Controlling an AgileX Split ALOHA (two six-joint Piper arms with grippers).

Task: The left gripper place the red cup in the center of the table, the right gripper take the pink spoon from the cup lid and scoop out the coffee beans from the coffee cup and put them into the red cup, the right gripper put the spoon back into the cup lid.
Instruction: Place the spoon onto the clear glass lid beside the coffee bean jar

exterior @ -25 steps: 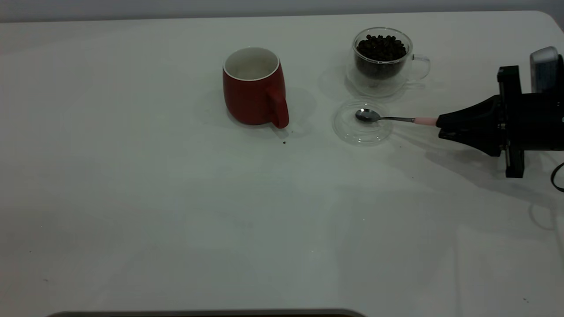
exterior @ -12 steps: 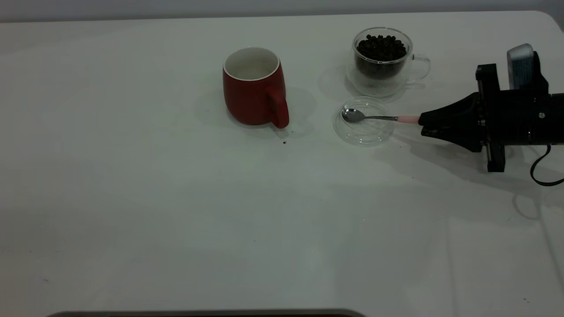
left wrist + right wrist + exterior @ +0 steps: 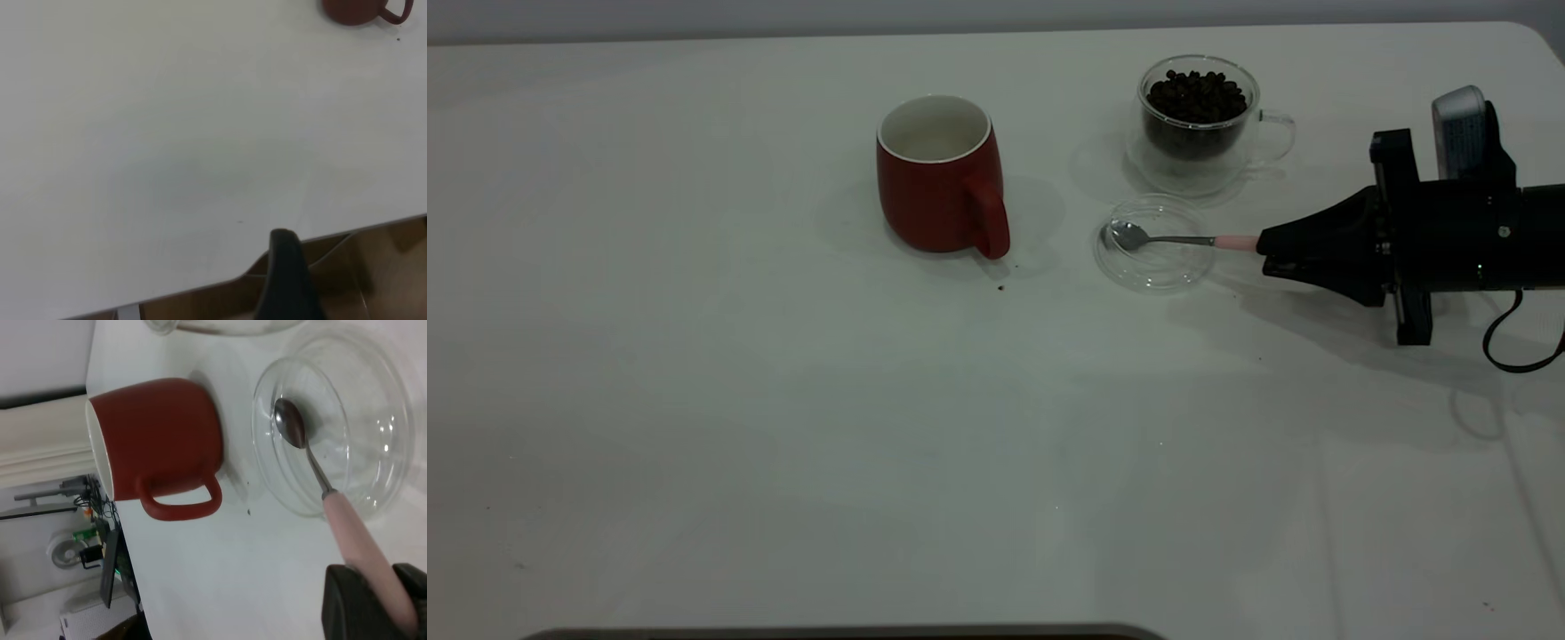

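The red cup (image 3: 938, 191) stands upright near the table's middle, handle toward the front right; its inside looks white and bare. Right of it is the glass coffee cup (image 3: 1196, 124), full of dark beans. In front of that lies the clear cup lid (image 3: 1154, 244). The pink spoon (image 3: 1165, 238) rests with its metal bowl on the lid's left part. My right gripper (image 3: 1267, 249) is shut on the pink handle (image 3: 353, 540), low over the table, right of the lid. The left gripper shows only as one dark finger (image 3: 288, 273) off the table's edge, far from the red cup (image 3: 360, 10).
A small dark crumb (image 3: 1000, 287) lies on the white table (image 3: 783, 427) just in front of the red cup's handle. A black cable (image 3: 1507, 342) hangs from the right arm. A dark edge (image 3: 845, 633) runs along the front of the exterior view.
My right gripper has moved left with the spoon, sliding its bowl from the lid's middle to the lid's left part. The lid shifted slightly. Both cups stayed put.
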